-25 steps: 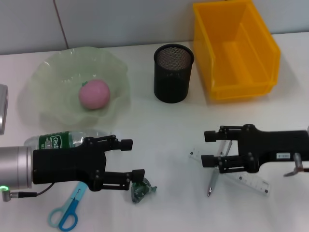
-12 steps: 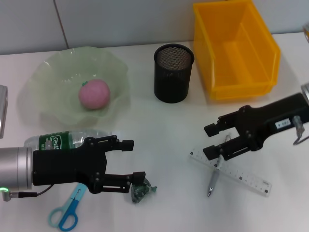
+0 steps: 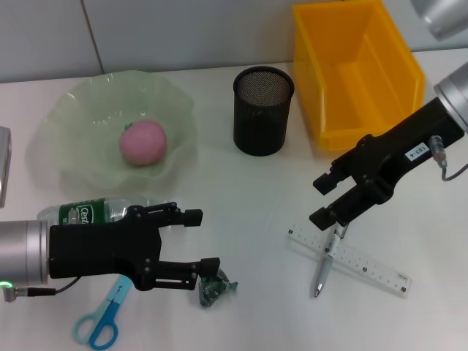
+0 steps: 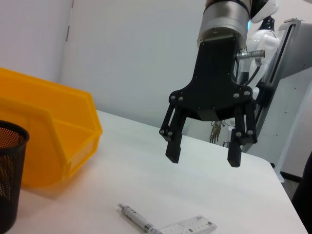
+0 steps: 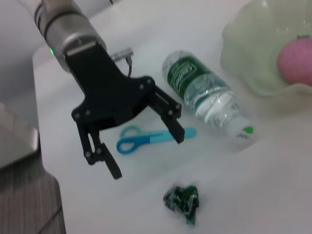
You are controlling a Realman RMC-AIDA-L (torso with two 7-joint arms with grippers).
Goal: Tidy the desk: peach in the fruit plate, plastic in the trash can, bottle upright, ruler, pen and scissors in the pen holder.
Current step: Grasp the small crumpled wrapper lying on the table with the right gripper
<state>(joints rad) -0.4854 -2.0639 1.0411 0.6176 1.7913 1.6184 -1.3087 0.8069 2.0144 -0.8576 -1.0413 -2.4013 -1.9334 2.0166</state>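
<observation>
The plain white bench (image 3: 241, 190) carries a wavy pale green glass fruit plate (image 3: 80, 110), a black mesh pen holder (image 3: 262, 110) beside it, and a yellow plastic bin (image 3: 355, 73) further right. Nearer the front lie a clear plastic bottle with a green label (image 3: 84, 213) on its side, blue-handled scissors (image 3: 99, 322), a crumpled green plastic wrapper (image 3: 215, 288), and a silver pen (image 3: 323, 265) crossing a clear ruler (image 3: 365, 265).

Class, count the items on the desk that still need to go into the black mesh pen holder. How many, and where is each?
3. The clear plastic ruler and silver pen lie crossed below the right gripper; the blue-handled scissors lie beneath the left gripper.
</observation>
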